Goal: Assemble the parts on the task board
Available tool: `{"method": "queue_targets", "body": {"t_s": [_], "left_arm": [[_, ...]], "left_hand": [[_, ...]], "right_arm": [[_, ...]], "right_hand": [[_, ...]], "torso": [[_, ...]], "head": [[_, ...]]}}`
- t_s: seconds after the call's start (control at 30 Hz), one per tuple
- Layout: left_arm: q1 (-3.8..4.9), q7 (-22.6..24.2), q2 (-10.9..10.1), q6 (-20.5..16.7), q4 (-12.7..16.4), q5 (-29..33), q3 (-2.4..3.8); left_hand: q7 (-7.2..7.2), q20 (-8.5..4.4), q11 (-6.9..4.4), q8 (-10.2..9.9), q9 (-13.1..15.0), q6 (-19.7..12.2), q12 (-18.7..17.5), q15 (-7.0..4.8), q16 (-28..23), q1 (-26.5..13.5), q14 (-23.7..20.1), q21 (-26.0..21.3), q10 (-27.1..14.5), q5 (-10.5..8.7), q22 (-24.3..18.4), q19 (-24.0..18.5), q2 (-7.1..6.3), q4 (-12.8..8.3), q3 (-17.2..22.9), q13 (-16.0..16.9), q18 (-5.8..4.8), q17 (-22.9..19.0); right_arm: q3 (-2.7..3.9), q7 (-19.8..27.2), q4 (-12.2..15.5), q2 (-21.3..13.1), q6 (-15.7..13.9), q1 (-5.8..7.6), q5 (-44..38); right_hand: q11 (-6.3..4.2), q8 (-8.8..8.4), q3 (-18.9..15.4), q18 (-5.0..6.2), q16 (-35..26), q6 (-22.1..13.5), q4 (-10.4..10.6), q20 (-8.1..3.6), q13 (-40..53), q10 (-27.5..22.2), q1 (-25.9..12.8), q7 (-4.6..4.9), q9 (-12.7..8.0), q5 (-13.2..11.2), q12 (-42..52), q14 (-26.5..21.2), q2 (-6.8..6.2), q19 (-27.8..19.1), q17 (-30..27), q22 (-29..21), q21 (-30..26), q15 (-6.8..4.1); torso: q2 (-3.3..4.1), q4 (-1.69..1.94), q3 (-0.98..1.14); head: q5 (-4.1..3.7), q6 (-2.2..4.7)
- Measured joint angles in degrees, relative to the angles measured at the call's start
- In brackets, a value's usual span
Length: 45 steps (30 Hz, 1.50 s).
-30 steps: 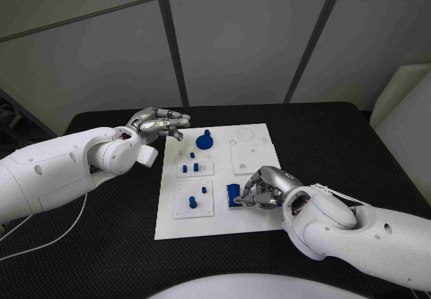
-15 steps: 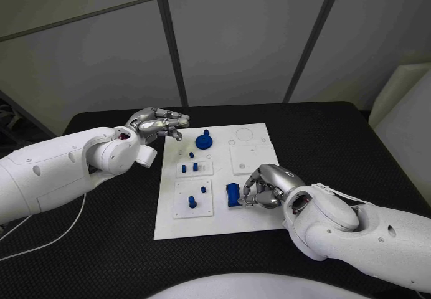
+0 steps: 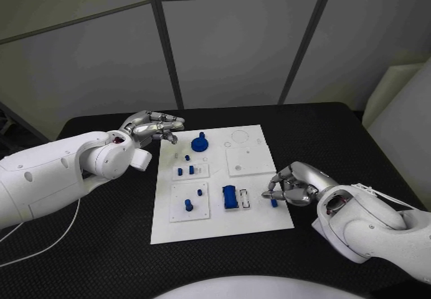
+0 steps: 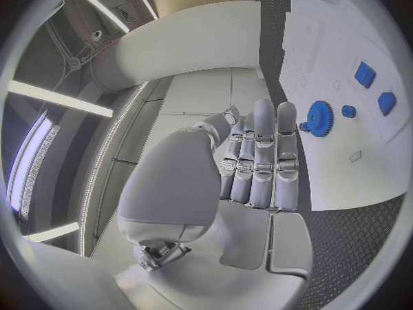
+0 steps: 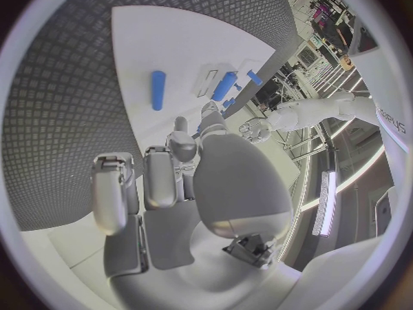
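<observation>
Blue, a small peg (image 3: pixel 274 202) was seen lying on the task board (image 3: pixel 256 215) just beside the curled, empty right hand (image 3: pixel 294 189), far from the empty, half-closed left hand (image 3: pixel 154 127).

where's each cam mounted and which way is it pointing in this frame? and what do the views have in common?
Head view: on the robot's head, looking down at the task board; both white arms enter, left hand at the board's far left corner, right hand at its right edge.
Left wrist view: behind the left hand, facing along its straight fingers toward the board and blue gear.
Right wrist view: behind the right hand, facing the board and a blue rod.
Shared: all three show the board; head and left wrist views share the blue gear.
</observation>
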Motion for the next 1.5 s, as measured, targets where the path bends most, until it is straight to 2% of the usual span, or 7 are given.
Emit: {"method": "queue_targets", "body": {"t_s": [0.2, 0.37, 0.53, 0.73, 1.0, 1.13, 1.5], "left_arm": [[-0.01, -0.01, -0.03, 0.01, 0.03, 0.0, -0.01], [-0.15, -0.01, -0.09, 0.02, 0.22, 0.0, -0.01], [-0.23, -0.01, -0.25, 0.04, 0.32, 0.0, -0.01], [-0.3, -0.01, -0.36, 0.06, 0.36, 0.0, -0.01], [-0.32, -0.05, -0.42, 0.14, 0.37, 0.0, -0.01], [-0.32, -0.12, -0.41, 0.21, 0.36, 0.0, -0.01], [-0.34, -0.3, -0.44, 0.37, 0.34, 0.0, -0.01]], "left_hand": [[0.0, 0.0, 0.0, 0.0, 0.0, 0.0, 0.0, 0.0, 0.0, 0.0, 0.0, 0.0, 0.0, 0.0, 0.0, 0.0, 0.0, 0.0, 0.0, 0.0, 0.0, 0.0], [0.0, 0.0, 0.0, 0.0, 0.0, 0.0, 0.0, 0.0, 0.0, 0.0, 0.0, 0.0, 0.0, 0.0, 0.01, 0.0, 0.0, 0.0, 0.0, 0.0, 0.0, 0.0], [0.0, 0.0, 0.0, 0.0, 0.0, 0.0, 0.0, 0.0, 0.0, 0.0, 0.0, 0.0, 0.0, 0.0, 0.01, 0.0, 0.0, 0.0, 0.0, 0.0, 0.0, 0.0], [0.0, 0.0, 0.0, 0.0, 0.0, 0.0, 0.0, 0.0, 0.0, 0.0, 0.0, 0.0, 0.0, 0.0, 0.01, 0.0, 0.0, 0.0, 0.0, 0.01, 0.0, 0.01], [0.0, 0.0, 0.0, 0.0, 0.06, 0.0, 0.0, 0.0, 0.0, 0.0, 0.0, 0.0, 0.0, 0.0, -0.07, 0.0, 0.0, 0.0, 0.0, 0.06, 0.0, 0.01], [0.0, 0.0, 0.0, 0.0, 0.06, 0.0, 0.0, 0.0, 0.0, 0.0, 0.0, 0.0, 0.0, 0.0, -0.07, 0.0, 0.0, 0.0, 0.0, 0.06, 0.0, 0.01], [0.0, 0.0, 0.0, 0.0, 0.05, 0.0, 0.0, 0.0, -0.21, 0.0, 0.0, 0.0, 0.0, 0.0, -0.14, 0.0, 0.0, 0.0, 0.0, 0.05, 0.0, 0.01]], "right_arm": [[0.17, 0.5, -1.07, -3.15, 2.18, 0.0, -0.07], [0.18, 0.33, -2.19, -2.34, 5.75, -0.05, -3.29], [0.18, -0.23, -3.24, -0.93, 7.81, -0.09, -6.71], [0.17, -1.06, -4.14, 0.65, 8.97, -0.11, -9.59], [0.16, -1.78, -4.81, 2.17, 9.85, -0.12, -11.45], [0.15, -2.15, -5.27, 2.79, 11.06, -0.13, -12.23], [0.42, -3.66, -5.97, 4.46, 16.34, 0.17, -15.35]], "right_hand": [[0.0, 0.0, -0.92, 0.01, 0.0, -0.2, 0.92, 0.22, -0.11, 0.0, 0.21, 0.2, -2.01, 0.27, -0.17, 0.21, 0.21, 0.22, 0.53, 0.0, 0.0, 0.21], [0.0, 0.0, -2.11, 0.0, 0.0, 0.93, 2.11, 0.22, -0.17, 0.0, -0.54, -0.3, -3.02, 0.37, -0.4, 0.21, -0.54, 0.22, 1.2, 0.0, 0.0, 0.21], [-0.01, 0.0, -2.25, 0.0, 0.0, 1.33, 2.25, 0.22, -0.17, 0.0, -0.54, -0.33, -3.06, 0.37, -0.4, 0.21, -0.54, 0.22, 1.23, 0.0, 0.0, 0.2], [-0.01, 0.0, -2.25, 0.01, 0.24, 1.48, 2.26, 0.22, -0.08, 0.0, -0.54, -0.17, -3.13, 0.37, -0.4, 0.21, -0.54, 0.22, 1.45, 0.0, 0.0, 0.2], [-0.01, 0.22, -2.26, 0.01, 0.24, 2.29, 2.63, 0.22, 0.12, 0.0, -0.54, -0.61, -3.27, 0.59, -0.39, 0.21, -0.54, 0.22, 1.76, 0.0, 0.0, 0.2], [-0.01, 0.22, -1.91, 0.01, 0.46, 3.17, 2.28, 0.22, 0.16, 0.0, 0.73, -0.73, -3.39, 0.9, -0.39, 0.21, 0.71, 0.22, 1.89, 0.0, 0.0, 0.2], [-0.01, 0.4, -1.57, 0.01, 0.46, 3.77, 0.59, 0.22, 0.2, 0.0, 4.32, -0.95, -3.67, 4.99, -0.39, 0.21, 1.44, 0.22, 2.13, 0.0, 0.0, 0.2]], "torso": [[0.02, -0.08, -0.03], [0.06, -0.1, 0.06], [0.06, -0.01, 0.04], [0.05, 0.12, -0.02], [0.06, 0.12, -0.03], [0.06, 0.12, -0.03], [0.06, 0.12, -0.03]], "head": [[-1.15, 0.21], [-1.81, 0.4], [-2.06, 0.33], [-2.11, 0.23], [-2.01, 0.26], [-2.08, 0.14], [-1.97, -0.24]]}}
